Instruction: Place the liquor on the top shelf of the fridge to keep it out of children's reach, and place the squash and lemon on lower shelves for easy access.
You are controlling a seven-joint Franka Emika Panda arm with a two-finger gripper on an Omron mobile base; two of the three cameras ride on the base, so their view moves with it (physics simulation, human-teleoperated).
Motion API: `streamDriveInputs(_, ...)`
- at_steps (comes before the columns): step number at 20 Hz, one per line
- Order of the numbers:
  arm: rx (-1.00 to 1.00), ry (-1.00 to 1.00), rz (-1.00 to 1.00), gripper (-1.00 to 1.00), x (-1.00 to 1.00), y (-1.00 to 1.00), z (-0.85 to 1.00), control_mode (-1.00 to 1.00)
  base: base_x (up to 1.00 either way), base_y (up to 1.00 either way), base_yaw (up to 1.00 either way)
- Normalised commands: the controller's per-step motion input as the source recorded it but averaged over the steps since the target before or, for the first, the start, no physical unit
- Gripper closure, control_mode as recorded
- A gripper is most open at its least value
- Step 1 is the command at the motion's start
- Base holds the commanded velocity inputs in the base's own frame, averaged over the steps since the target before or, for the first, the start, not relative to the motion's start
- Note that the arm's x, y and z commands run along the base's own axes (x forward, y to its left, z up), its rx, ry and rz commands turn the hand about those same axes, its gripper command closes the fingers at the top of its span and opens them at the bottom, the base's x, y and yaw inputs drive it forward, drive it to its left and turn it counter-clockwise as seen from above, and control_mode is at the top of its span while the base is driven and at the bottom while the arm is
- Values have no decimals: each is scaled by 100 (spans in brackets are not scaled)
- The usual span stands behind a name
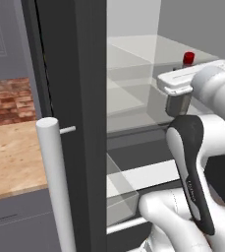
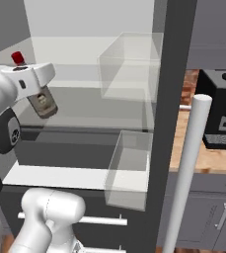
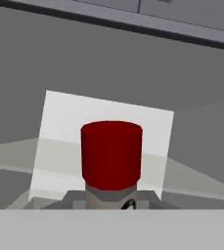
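Brick wall (image 1: 8, 101) and a wooden counter (image 1: 13, 157) lay left of the fridge (image 1: 79, 98), whose dark door stood open on a pale interior with glass shelves and clear drawers. A coffee machine (image 2: 222, 111) stood on the counter to the right. The white arm was in front of the fridge, wrist level. The tool (image 1: 179, 104) was pinching the liquor (image 1: 188, 58), red cap upward, in front of the shelves.

Red-capped liquor (image 3: 111, 155), dark grey fridge (image 1: 79, 98) door with silvery handle (image 1: 57, 182), black coffee machine (image 2: 223, 111)
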Motion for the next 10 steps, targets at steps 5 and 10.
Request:
streamDriveInputs(5,17,0,-6,100,10,-1,53,-100,0,0,0)
streamDriveInputs(10,11,0,-1,100,12,-2,49,-100,0,0,0)
